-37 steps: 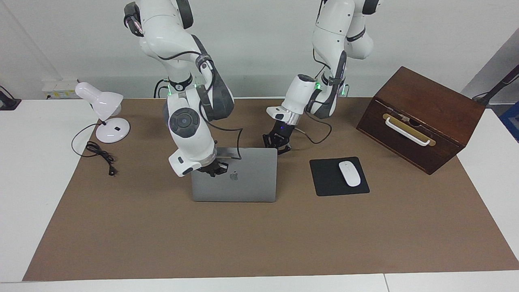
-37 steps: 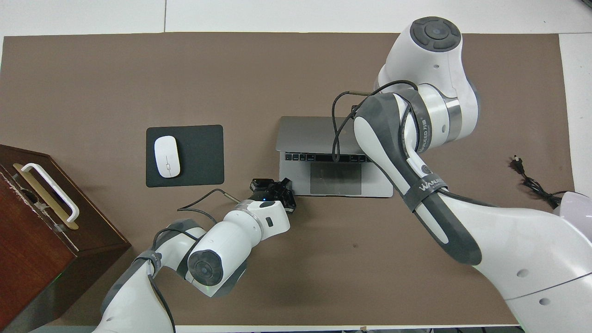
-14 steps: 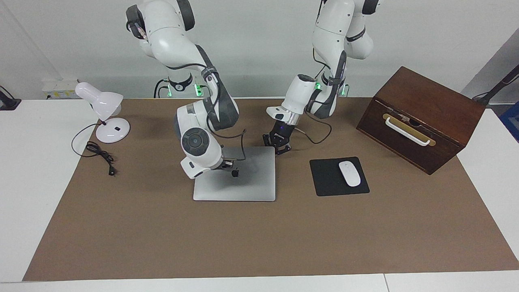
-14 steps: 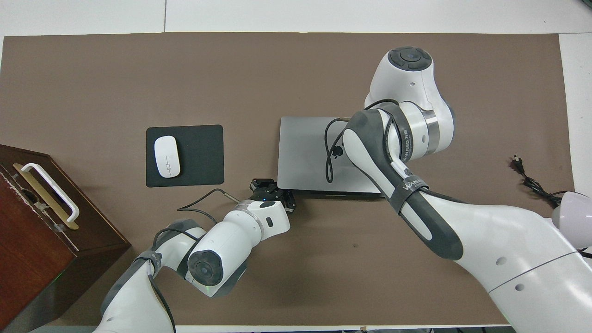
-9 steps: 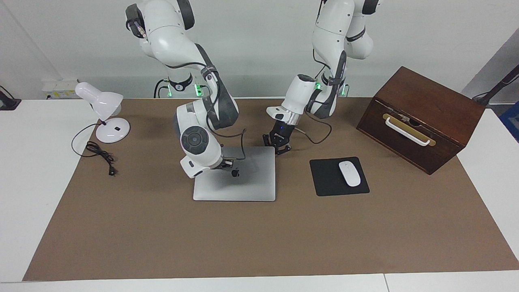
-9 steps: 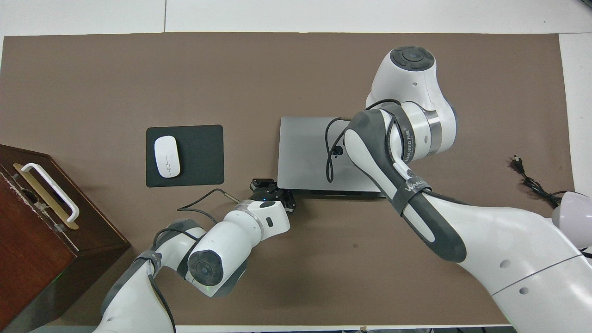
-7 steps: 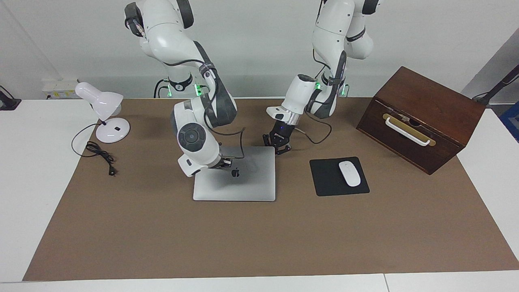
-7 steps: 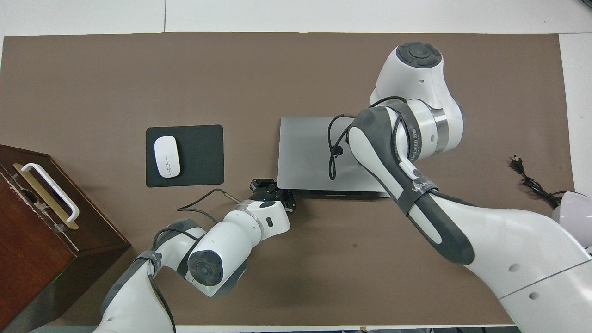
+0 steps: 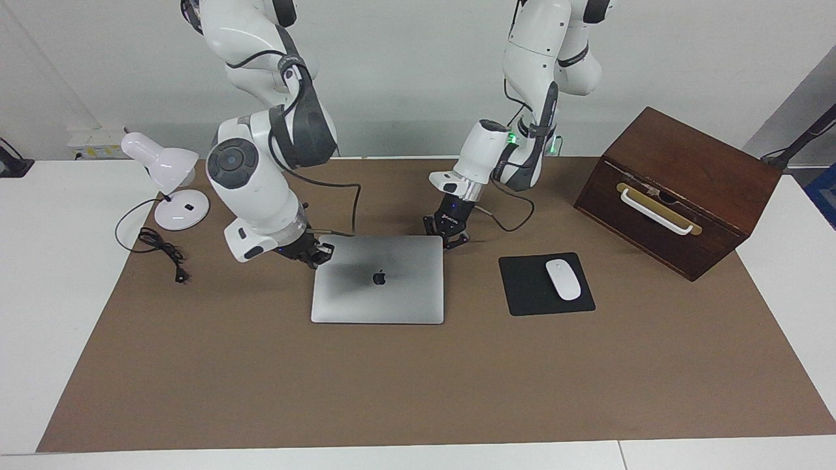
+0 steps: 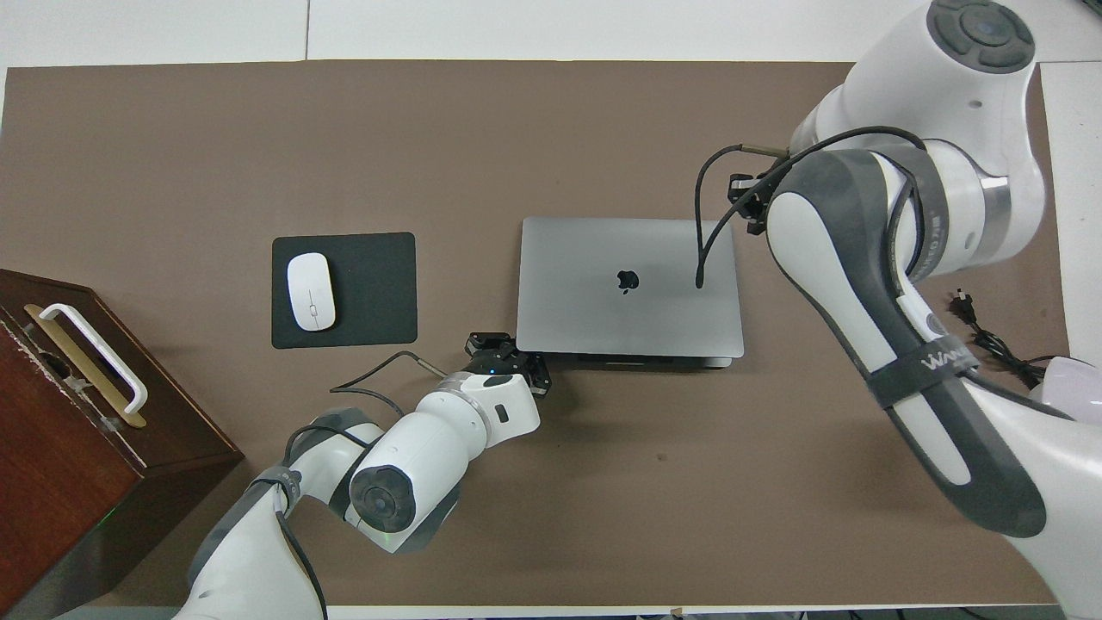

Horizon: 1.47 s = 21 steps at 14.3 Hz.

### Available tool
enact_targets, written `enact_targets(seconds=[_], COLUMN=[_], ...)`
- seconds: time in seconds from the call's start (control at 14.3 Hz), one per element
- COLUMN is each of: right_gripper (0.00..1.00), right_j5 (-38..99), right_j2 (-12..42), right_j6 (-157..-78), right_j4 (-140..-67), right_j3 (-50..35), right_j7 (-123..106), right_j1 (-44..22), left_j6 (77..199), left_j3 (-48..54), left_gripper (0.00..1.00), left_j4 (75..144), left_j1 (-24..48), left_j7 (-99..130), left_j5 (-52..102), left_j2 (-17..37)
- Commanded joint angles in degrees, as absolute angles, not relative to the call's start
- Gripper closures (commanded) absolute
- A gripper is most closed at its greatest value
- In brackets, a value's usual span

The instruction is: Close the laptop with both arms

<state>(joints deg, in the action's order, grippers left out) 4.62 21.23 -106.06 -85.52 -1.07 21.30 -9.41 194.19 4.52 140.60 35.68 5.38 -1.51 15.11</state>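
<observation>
I see a white tabletop under a brown mat, white wall above. From the lamp end: right gripper, fingers unreadable, at the shut laptop's corner; left gripper, likewise unreadable, at its robot-side corner; mouse on its black pad; closed wooden box.
</observation>
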Motion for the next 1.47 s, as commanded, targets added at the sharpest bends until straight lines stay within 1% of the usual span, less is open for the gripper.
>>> enact_targets(seconds=[0.0,0.07,0.14,0.28,0.56,0.7,0.77,0.84,1.05,1.19,1.26,1.4], right_gripper=[0.7,0.29,0.0,0.0,0.0,0.0,0.0,0.0,0.0,0.0,0.0,0.0], right_j5=[3.2,3.2,3.1,2.7,-4.7,-5.4,-5.3,-5.0,-4.0,-4.0,-4.0,-3.7], right_j2=[21.5,20.7,19.7,17.2,12.0,11.1,10.4,9.0,4.2,0.7,-0.4,-0.9], right_j6=[-112.3,-112.4,-111.8,-109.2,-103.4,-95.1,-92.0,-90.8,-88.0,-88.4,-89.2,-89.5], right_j4=[-85.2,-84.6,-84.2,-84.2,-83.4,-77.5,-75.6,-75.4,-76.7,-82.0,-84.0,-85.0], right_j3=[-1.6,-1.6,-1.6,-1.4,-0.5,-0.5,-0.5,-0.5,0.2,0.2,0.2,0.2], right_j7=[13.0,10.3,8.8,8.1,7.1,5.7,5.7,5.7,6.2,6.3,6.2,5.9], right_j1=[-5.5,-4.5,-4.0,-3.2,-2.9,-2.8,-2.8,-2.8,-2.7,-1.9,-1.5,-1.1], left_j6=[194.2,194.2,194.1,193.8,192.0,186.4,182.8,179.1,168.9,161.2,157.0,149.5], left_j3=[2.4,2.4,2.4,2.4,2.4,2.5,2.5,2.5,2.5,2.4,2.4,2.3], left_gripper=[1.0,1.0,1.0,1.0,1.0,1.0,1.0,1.0,1.0,1.0,1.0,1.0], left_j4=[140.3,140.3,140.2,140.2,140.3,140.2,140.2,140.2,140.0,139.2,138.3,135.4], left_j1=[35.6,35.6,35.7,35.8,35.6,34.8,34.3,34.3,33.5,32.1,31.8,31.6], left_j7=[4.7,5.0,6.1,7.2,8.7,9.1,9.2,9.2,9.2,8.8,8.8,8.4], left_j5=[-1.4,-1.3,-1.3,-1.3,-1.3,-1.3,-1.3,-1.4,-1.4,-1.4,-1.4,-1.4], left_j2=[18.8,18.7,18.5,18.1,16.4,12.9,10.6,8.5,2.5,-1.3,-2.4,-3.5])
